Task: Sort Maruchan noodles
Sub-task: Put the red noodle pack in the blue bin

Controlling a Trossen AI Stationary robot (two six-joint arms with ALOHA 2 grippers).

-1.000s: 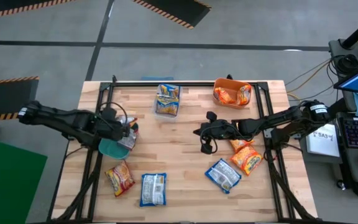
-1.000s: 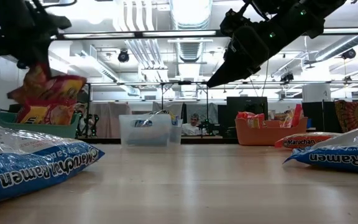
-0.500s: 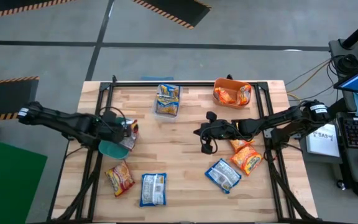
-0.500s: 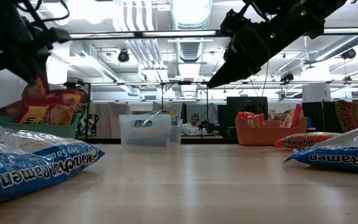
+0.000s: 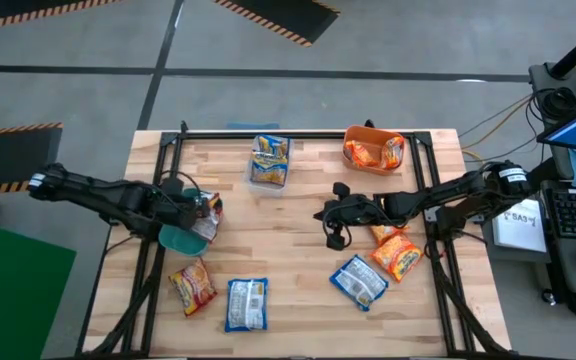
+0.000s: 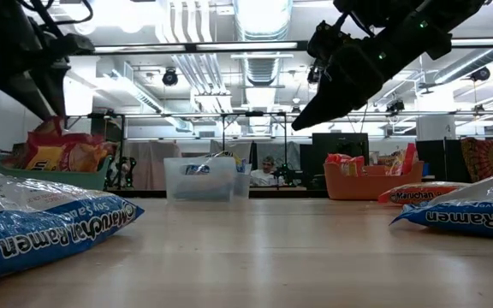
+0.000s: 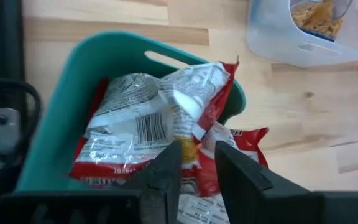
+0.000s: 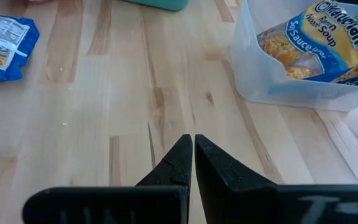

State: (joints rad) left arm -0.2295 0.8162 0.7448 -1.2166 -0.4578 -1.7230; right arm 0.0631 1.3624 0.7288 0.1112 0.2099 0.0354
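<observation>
The left tool (image 5: 200, 208) hangs over the teal bin (image 7: 73, 74) at the left edge of the bench (image 5: 298, 250). Its fingers (image 7: 166, 171) stand slightly apart, with a narrow gap between them, and grip nothing. Directly beyond the fingertips, a red-and-white noodle packet (image 7: 166, 112) lies crumpled in the teal bin, barcode side up, one corner standing above the bin wall. More red-and-white packets lie under it.

The right tool (image 5: 334, 214) hangs above the bare middle of the bench. Its fingers (image 8: 182, 158) are pressed together and hold nothing.

Location of the other Maruchan noodles:
- Blue-and-yellow packets (image 5: 269, 158) stand in the clear bin (image 8: 253, 74) at the far middle of the bench.
- Orange packets (image 5: 373, 152) lie in the orange bin (image 5: 358, 132) at the far right.
- One red-and-yellow packet (image 5: 193, 286) and one blue packet (image 5: 246, 303) lie on the bench near its front left.
- One blue packet (image 5: 358, 281) and two orange packets (image 5: 398, 254) lie on the bench just beside the right arm.
</observation>
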